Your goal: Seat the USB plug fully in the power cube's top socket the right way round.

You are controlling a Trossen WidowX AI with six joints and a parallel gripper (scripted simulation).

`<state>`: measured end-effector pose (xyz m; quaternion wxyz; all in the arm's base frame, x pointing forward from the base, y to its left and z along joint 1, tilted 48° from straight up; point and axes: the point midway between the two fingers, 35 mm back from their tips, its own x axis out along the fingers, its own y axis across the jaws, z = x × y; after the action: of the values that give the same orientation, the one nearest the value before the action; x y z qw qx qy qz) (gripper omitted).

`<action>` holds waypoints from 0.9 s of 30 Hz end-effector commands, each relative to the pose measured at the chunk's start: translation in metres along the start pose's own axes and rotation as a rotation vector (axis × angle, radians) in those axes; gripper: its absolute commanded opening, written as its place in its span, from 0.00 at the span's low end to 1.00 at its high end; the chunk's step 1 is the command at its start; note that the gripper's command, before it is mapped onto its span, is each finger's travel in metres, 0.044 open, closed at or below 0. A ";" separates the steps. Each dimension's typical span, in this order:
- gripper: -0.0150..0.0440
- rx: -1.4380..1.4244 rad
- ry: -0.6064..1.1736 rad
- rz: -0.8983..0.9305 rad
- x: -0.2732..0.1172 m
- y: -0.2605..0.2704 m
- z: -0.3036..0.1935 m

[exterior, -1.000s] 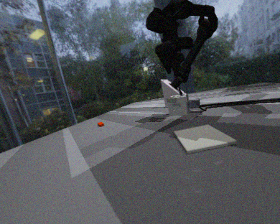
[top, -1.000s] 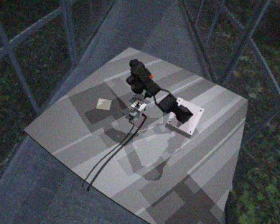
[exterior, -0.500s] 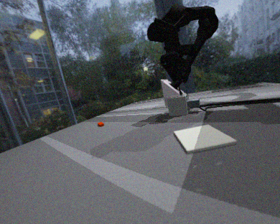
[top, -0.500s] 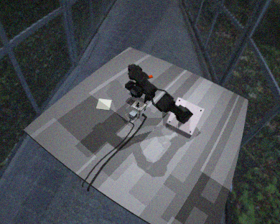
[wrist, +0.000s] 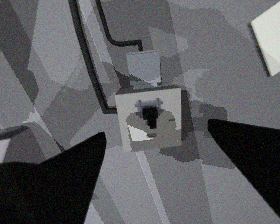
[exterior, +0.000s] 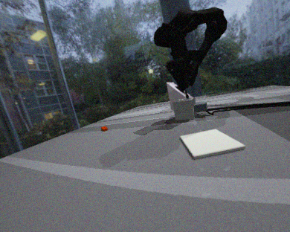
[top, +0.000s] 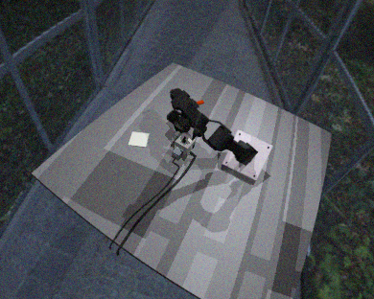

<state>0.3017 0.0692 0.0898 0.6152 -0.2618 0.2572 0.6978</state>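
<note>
- So the job was nowhere near finished: the USB plug [top: 184,140] [exterior: 187,95] [wrist: 150,113] was seen sticking up from the top of the power cube [top: 188,143] [exterior: 184,110] [wrist: 173,102], with no sign of it being properly seated.
- Which way round it had been pushed couldn't be made out, tbh. Going by the task, it was taken to be the wrong way and jammed.
- The gripper [top: 183,135] [exterior: 185,89] [wrist: 156,130] was spread about as wide as it goes, nothing gripped. In the wrist view the cube was framed between the two dark fingers, plug roughly midway.
- So getting lined up looked more or less done, and closing on the plug was probably what was called for next.
- Left after that, as far as could be judged: plug pulled out, turned the right way round, pushed fully home, let go, arm moved clear.
- A grey block [top: 177,152] [exterior: 201,107] [wrist: 144,66] was seen beside the cube, with dark cables [top: 167,190] [exterior: 250,106] [wrist: 81,40] close by. Those could easily be snagged or the cube tugged, so a straight pull would've been advised.
- The cream tile [top: 139,139] [exterior: 212,143] [wrist: 276,40] and little orange-red object [top: 200,102] [exterior: 104,129] were both left on the table [top: 146,105] [exterior: 83,193] [wrist: 201,15], well apart from the plug.
</note>
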 end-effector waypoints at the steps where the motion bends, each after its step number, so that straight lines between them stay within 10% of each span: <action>1: 1.00 0.008 -0.005 0.001 0.006 0.002 0.000; 17: 1.00 0.008 -0.006 0.001 0.017 0.002 0.000; 27: 0.56 0.000 -0.001 0.001 0.015 0.000 0.000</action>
<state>0.2997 0.0801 0.0797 0.6154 -0.2611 0.2570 0.6979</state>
